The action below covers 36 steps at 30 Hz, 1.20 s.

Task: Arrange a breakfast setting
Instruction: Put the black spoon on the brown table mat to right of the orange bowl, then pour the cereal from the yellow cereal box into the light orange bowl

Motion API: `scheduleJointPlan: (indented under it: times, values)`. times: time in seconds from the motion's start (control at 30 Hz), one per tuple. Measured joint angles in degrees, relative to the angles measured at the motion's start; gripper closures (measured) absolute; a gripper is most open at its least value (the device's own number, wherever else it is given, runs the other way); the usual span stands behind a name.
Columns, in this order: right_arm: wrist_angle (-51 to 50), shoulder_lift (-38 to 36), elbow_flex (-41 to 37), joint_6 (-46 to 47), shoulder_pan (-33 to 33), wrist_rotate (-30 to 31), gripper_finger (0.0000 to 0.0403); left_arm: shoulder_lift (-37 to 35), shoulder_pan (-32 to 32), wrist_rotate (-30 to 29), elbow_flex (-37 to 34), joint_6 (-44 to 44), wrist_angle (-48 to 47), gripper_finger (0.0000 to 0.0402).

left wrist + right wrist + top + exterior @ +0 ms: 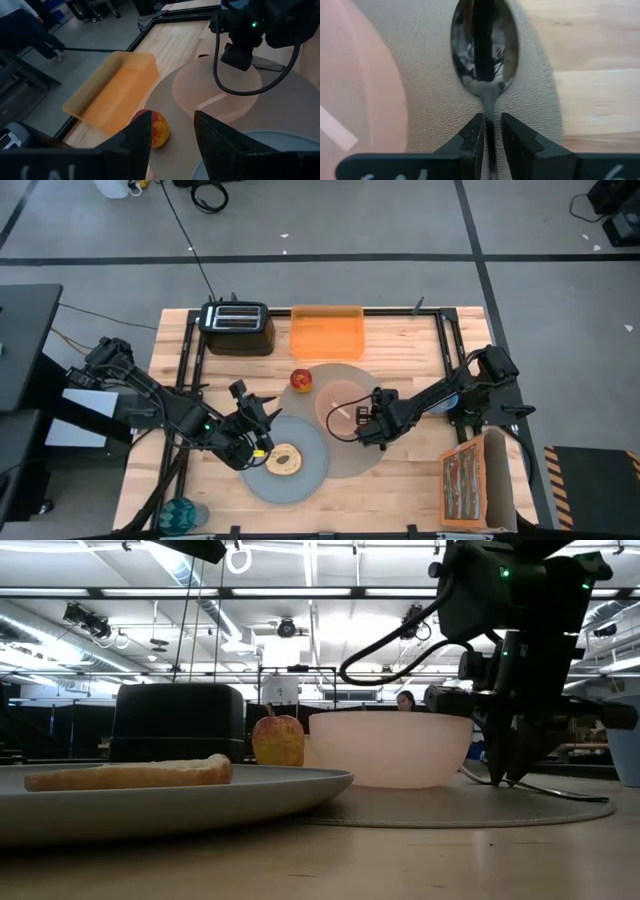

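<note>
A round grey-brown placemat [395, 442] lies mid-table. On it stand a translucent pink bowl [340, 402] and a metal spoon [484, 55]. A grey plate [300, 485] overlaps the mat's near left and bears a browned bagel [285, 460]. A red apple [301, 379] rests at the mat's far edge. A small blue cup [183, 515] stands at the near left corner. My right gripper [362, 427] is part open around the spoon beside the bowl. My left gripper [172, 145] is open and empty over the plate's far left rim, facing the apple [159, 129]. My right gripper has the spoon's handle, just behind its bowl, between its two parted fingers. The fingers [510, 765] point down from above and lie across the handle. The spoon [560, 790] lies flat on the placemat, hollow side up.
A black toaster [238, 327] and an orange tray [327, 332] stand along the far edge. An open cardboard box [470, 485] stands at the near right corner. Black rails frame the table's left and right sides.
</note>
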Motion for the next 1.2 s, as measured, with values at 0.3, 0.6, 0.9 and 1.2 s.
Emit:
scheduleJointPlan:
  times: [0.3, 0.6, 0.9, 1.2]
  values:
    - [-13.49, -0.02, 7.26, -1.17, 0.87, 1.18, 0.0327, 0.00, 0.00, -0.05, 0.00, 0.42, -0.13, 0.0246]
    - [-35.24, -0.07, 22.80, -9.72, 4.26, 6.70, 0.0327, -0.07, -0.37, -3.66, -6.12, 0.36, 5.72, 0.0246]
    - [-41.37, -0.26, 39.96, -34.18, 8.26, 26.03, 0.0327, -0.04, -0.27, 2.05, -13.82, 11.64, 30.52, 0.0246]
    - [-42.79, -0.20, 44.46, -46.54, 9.80, 35.03, 0.0314, -0.04, 0.36, 13.18, -18.16, 20.98, 48.41, 0.0246]
